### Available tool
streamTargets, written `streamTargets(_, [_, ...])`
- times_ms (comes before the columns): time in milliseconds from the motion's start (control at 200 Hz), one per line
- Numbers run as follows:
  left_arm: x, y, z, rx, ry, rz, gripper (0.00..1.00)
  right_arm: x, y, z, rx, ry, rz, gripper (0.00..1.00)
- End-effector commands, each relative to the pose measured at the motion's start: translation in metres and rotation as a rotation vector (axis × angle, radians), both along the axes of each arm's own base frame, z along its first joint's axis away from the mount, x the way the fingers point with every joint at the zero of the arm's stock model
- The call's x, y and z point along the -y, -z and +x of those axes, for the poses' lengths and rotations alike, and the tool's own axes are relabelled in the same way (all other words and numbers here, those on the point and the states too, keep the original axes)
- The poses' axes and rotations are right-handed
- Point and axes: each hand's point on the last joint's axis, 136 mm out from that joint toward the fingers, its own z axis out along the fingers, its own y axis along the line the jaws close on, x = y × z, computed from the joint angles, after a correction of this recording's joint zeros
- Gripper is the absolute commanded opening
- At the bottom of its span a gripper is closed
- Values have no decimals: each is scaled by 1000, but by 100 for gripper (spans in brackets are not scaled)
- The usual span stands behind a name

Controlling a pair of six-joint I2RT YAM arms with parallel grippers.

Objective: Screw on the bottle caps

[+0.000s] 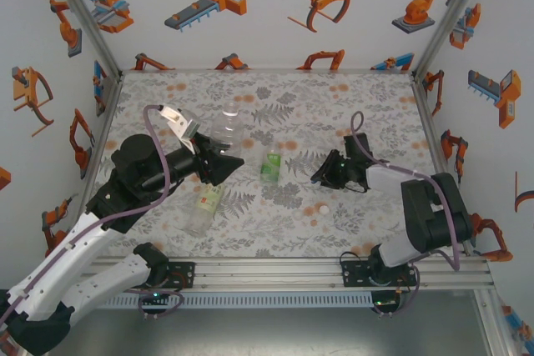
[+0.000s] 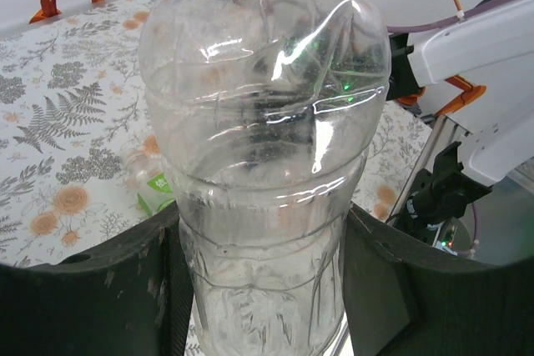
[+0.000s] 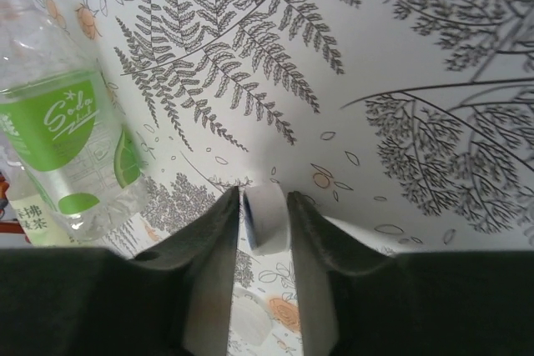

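– On the left, gripped round its lower body by the left claw (image 2: pixel 263 306): a nearly plain clear plastic bottle (image 2: pixel 267 164).
– And on the right?
– Pinched on edge between the pads of the right claw (image 3: pixel 263 224): a small white round plastic cap (image 3: pixel 267 214).
– Elsewhere on the floral-print desk (image 1: pixel 334 106)?
– Lying between the arms, a clear bottle with a bright green label (image 1: pixel 270 164). Lying near the left arm, a clear bottle with a yellow-green label (image 1: pixel 204 206). Loose near the right claw, another white cap (image 1: pixel 322 207).
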Motion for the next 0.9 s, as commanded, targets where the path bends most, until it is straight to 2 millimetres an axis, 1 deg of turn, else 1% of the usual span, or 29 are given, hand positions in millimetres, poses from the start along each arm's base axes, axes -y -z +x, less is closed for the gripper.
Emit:
streamTargets(0, [-2,-16,-3,20,3,-30,0,38,52,-50,-205,35,-188,40])
streamTargets(110, [-2,-16,-3,18,0,-35,0,40,48,-46,-215,37,-209,43])
streamTargets(240, [-3,-16,-2,14,-6,-38,0,36,36,-30,-190,18,-226,46])
streamTargets(421, [-4,-16,-1,18,-11,-37,0,30,26,-15,-200,-79,-355,46])
streamTargets(641, [-6,-14,-2,12,-20,-41,0,14,18,-12,-196,-213,-512,46])
streamTargets(741, [-7,-14,-1,11,-26,-48,0,8,17,-12,-191,-241,-554,45])
streamTargets(896, [-6,-12,-1,6,-22,-49,0,4,15,-11,-174,-267,-603,42])
